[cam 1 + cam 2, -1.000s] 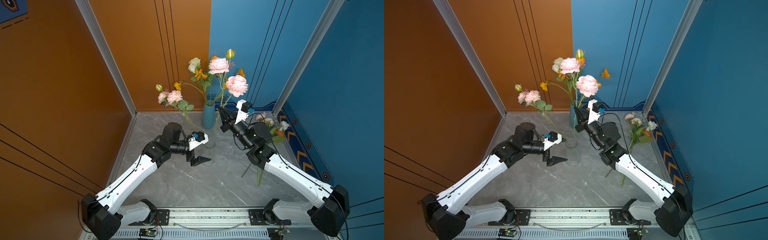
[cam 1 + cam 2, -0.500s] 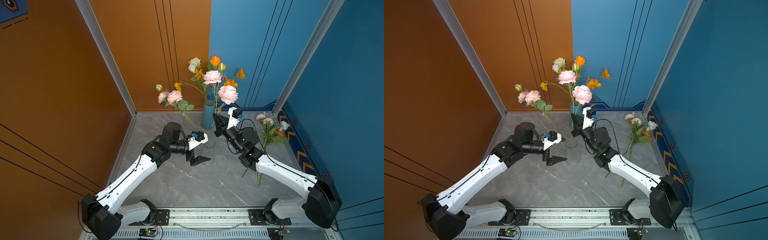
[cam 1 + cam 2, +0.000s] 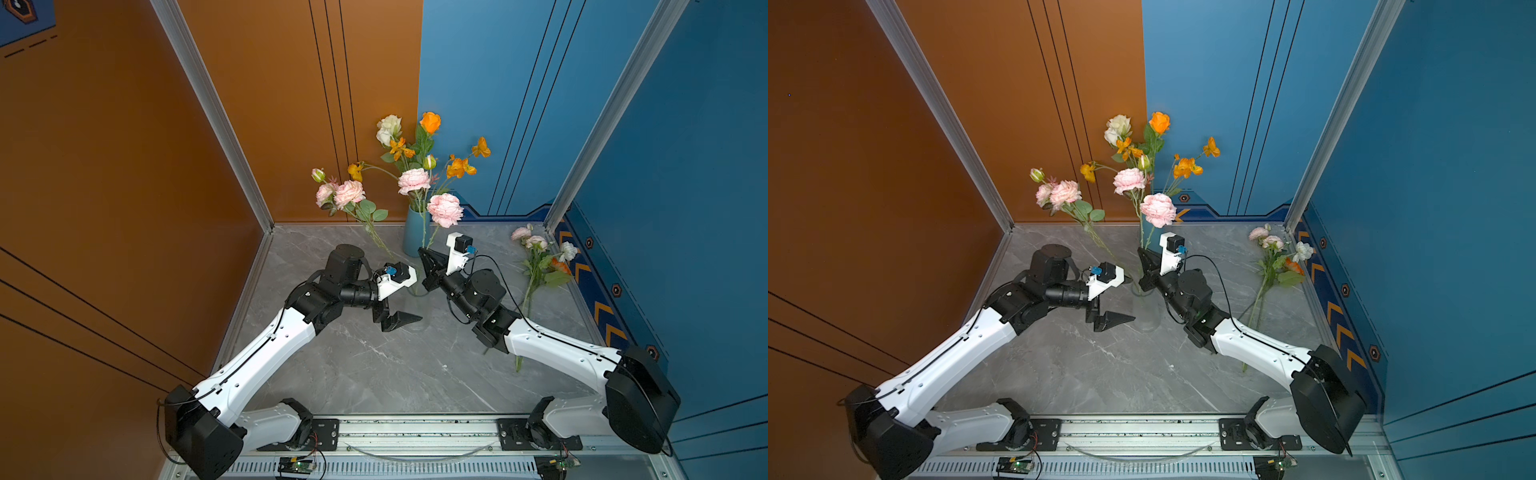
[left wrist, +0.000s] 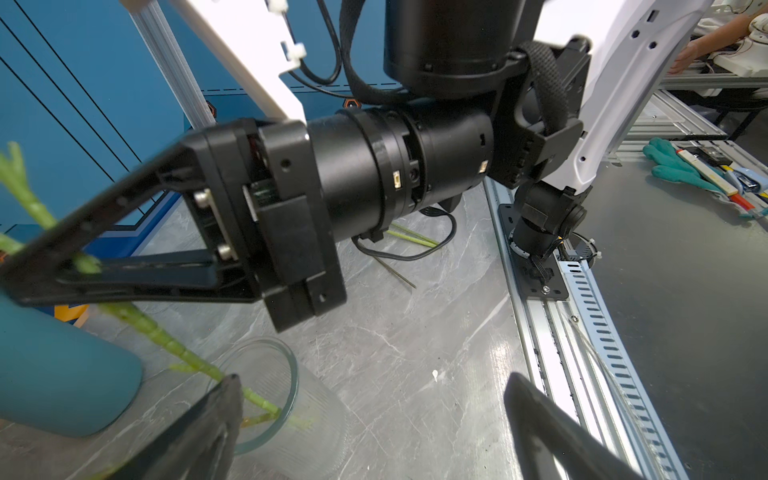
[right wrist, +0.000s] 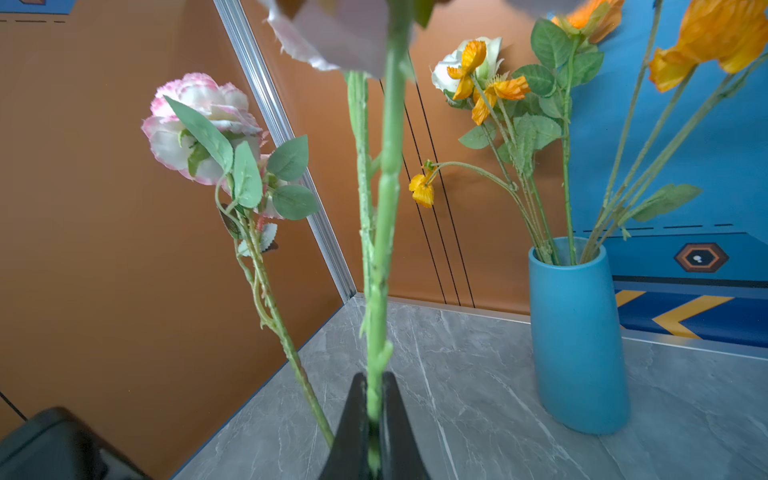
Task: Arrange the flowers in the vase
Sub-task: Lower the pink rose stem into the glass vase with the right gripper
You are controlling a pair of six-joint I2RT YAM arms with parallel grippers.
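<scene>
Your right gripper point(image 5: 374, 378) pinches the pink flower point(image 3: 444, 210) by its stem, the end just inside the glass vase point(image 4: 328, 419), and your left gripper point(image 4: 372, 378) hangs wide open nearby, so a sideways push could tip the vase.

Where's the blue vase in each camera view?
Both top views: blue vase at the back centre, just behind the right tool.
Left wrist: vase blurred, close up, next to the glass jar.
Right wrist: vase upright on the grey table, holding orange flowers.
Shared landmark: the right tool, shut on a green stem.
</scene>
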